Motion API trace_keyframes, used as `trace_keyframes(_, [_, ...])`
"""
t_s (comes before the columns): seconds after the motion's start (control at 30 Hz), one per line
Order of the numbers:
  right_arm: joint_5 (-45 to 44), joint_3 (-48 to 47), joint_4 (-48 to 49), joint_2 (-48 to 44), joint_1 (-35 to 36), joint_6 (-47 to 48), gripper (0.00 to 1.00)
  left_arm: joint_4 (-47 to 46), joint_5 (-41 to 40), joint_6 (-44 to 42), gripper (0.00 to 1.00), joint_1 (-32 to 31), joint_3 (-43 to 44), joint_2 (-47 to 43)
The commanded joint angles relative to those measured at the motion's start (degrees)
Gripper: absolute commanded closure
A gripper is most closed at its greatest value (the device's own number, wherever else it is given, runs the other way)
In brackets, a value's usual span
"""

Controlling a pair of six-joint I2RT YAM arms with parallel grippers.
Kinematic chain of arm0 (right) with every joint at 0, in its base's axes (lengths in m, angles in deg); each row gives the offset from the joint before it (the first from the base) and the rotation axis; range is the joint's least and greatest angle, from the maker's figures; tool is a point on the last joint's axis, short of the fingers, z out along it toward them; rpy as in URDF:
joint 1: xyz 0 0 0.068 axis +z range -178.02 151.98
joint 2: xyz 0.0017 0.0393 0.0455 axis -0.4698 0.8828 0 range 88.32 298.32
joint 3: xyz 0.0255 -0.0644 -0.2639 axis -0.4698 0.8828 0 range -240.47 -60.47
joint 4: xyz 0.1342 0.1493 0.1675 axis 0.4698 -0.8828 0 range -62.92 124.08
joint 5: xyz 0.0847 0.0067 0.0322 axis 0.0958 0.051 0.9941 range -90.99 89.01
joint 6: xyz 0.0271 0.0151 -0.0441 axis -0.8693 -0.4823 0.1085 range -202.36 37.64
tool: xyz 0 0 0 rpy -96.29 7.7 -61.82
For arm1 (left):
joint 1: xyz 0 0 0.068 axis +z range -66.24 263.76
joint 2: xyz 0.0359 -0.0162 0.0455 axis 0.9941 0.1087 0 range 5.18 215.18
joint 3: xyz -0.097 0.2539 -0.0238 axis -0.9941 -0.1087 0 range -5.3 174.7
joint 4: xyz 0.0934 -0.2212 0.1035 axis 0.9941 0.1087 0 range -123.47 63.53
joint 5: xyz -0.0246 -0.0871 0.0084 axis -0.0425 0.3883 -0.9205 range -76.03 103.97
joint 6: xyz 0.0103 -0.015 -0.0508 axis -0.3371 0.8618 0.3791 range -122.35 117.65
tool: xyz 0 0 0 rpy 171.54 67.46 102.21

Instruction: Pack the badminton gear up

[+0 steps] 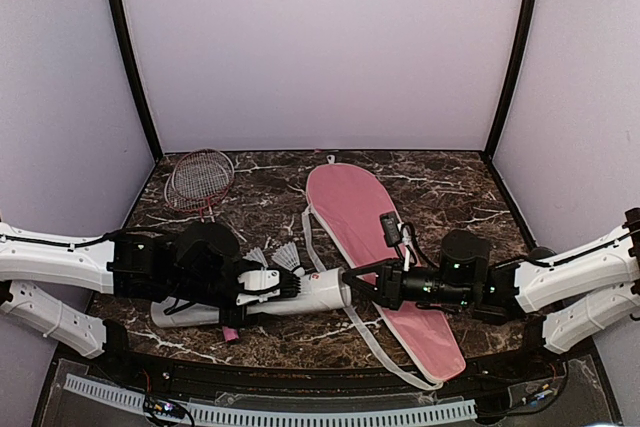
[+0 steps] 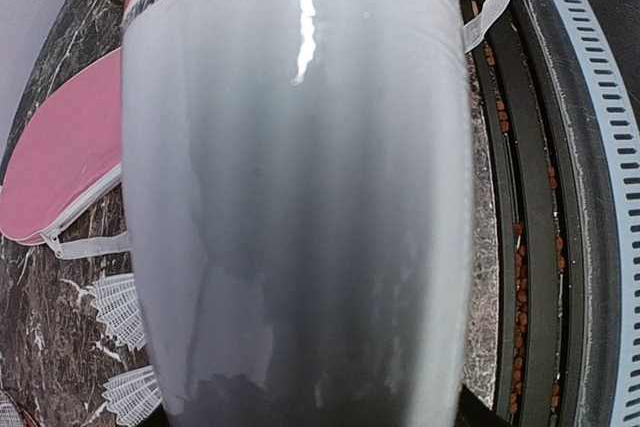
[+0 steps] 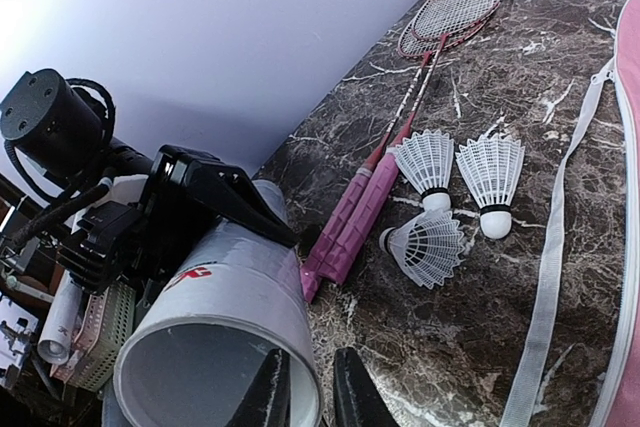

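L claw (image 1: 265, 285) is clamped round the white tube (image 1: 318, 292), holding it lengthways near the table's (image 1: 450, 187) front edge. R claw (image 3: 308, 397) sits at the tube's open mouth, fingers (image 3: 268, 399) nearly together, one inside the rim, one outside. Can't tell if they actually pinch it. What shows of the tube's inside is bare wall. Three shuttlecocks (image 3: 428, 245) lie on the marble by the handles of the two rackets (image 3: 450, 9). Right of those the pink bag (image 1: 365, 232) lies flat; contents not visible.
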Motion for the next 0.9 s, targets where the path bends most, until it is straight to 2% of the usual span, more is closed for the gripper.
trace_keyframes(0.0, [-0.88,0.80,3.33,-0.01,0.38,0.17,0.85,-1.19,1.27,-0.21,0.40,-0.32,0.98,-0.60])
trace_keyframes(0.2, [0.52,0.70,4.43,0.32,0.33,0.34,0.95,-1.82,2.58,0.76,0.39,-0.32,1.41,-0.60])
trace_keyframes(0.33, [0.49,0.92,5.06,0.23,0.37,0.40,1.00,-2.40,3.45,1.13,0.34,-0.24,1.70,-0.22])
trace_keyframes(0.43, [0.44,1.02,5.37,0.23,0.38,0.49,1.00,-2.75,4.55,1.62,0.22,-0.31,2.54,0.75])
trace_keyframes(0.5, [0.45,0.95,5.52,0.33,0.38,0.50,1.00,-2.86,5.66,2.05,0.18,-0.24,3.62,1.64])
trace_keyframes(0.87, [-0.80,1.23,5.68,-0.33,0.33,0.51,1.00,-4.72,10.35,3.66,0.17,-0.32,8.13,6.07])
